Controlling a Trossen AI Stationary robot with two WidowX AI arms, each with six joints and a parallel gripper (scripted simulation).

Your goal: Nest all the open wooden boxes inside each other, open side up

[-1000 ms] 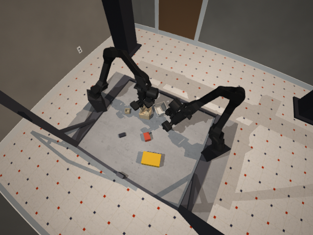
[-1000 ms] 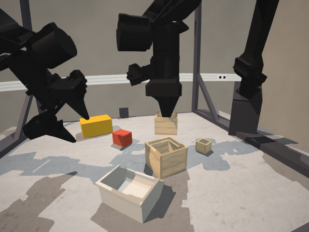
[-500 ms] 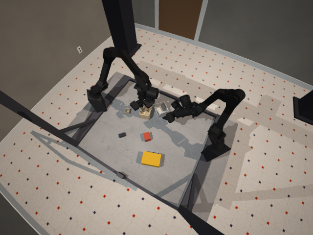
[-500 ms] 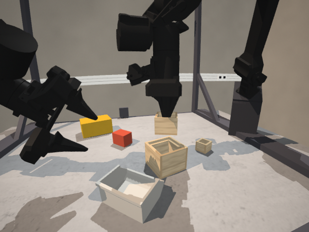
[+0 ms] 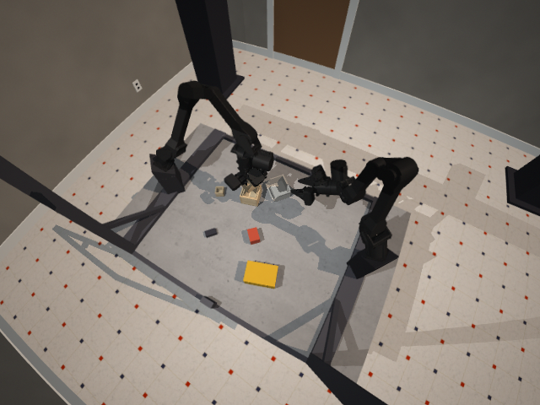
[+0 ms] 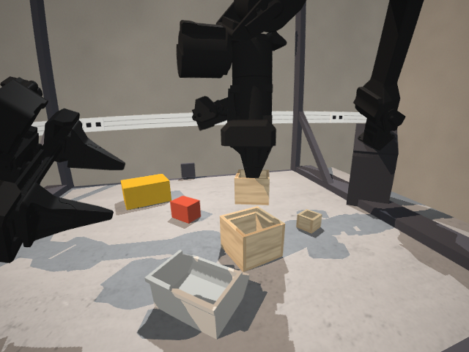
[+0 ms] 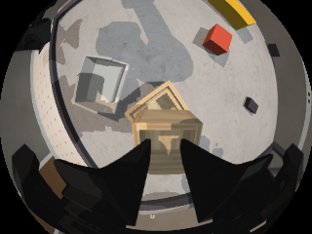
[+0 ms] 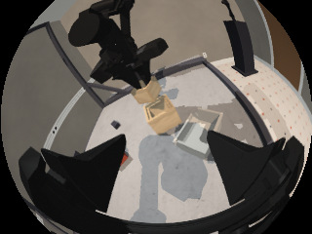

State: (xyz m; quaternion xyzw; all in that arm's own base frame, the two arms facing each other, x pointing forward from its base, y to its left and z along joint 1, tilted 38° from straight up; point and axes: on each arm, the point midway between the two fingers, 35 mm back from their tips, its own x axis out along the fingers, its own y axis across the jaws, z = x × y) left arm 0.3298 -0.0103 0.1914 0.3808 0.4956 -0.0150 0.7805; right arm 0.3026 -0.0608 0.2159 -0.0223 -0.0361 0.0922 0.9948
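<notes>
Top view. The left gripper [image 5: 246, 184] [image 6: 253, 176] [image 7: 166, 143] [image 8: 145, 88] is over the large wooden box [image 5: 250, 202] [image 6: 264, 246] [image 7: 168, 87] [image 8: 165, 122]. The small wooden box [image 5: 219, 194] [image 6: 307, 225] sits apart on the bench [image 5: 187, 256] [image 6: 341, 295] [image 7: 234, 73] [image 8: 122, 195]. The right gripper [image 5: 294, 185] [image 6: 118, 190] [image 8: 167, 136] is near the grey box [image 5: 281, 196] [image 6: 189, 309] [image 7: 112, 78] [image 8: 197, 134].

Exterior view. The raised wooden box [image 6: 251, 191] [image 7: 168, 117] [image 8: 147, 94] hangs upright, the left gripper's fingertips inside its rim. The large box stands open side up; a nested inner rim indicates at least one smaller box within. The small box is open side up.

Left wrist view. Fingers are about one-third open, apparently bracing the raised box from inside. Expect rigid, light wood; excess tilt may cause slip. Lower it level, corners aligned with the large box. No contents are visible in the grey box; its role is unclear.

Right wrist view. Fingers are nearly fully open, holding nothing. For the small box, grip opposite walls near the rim.
</notes>
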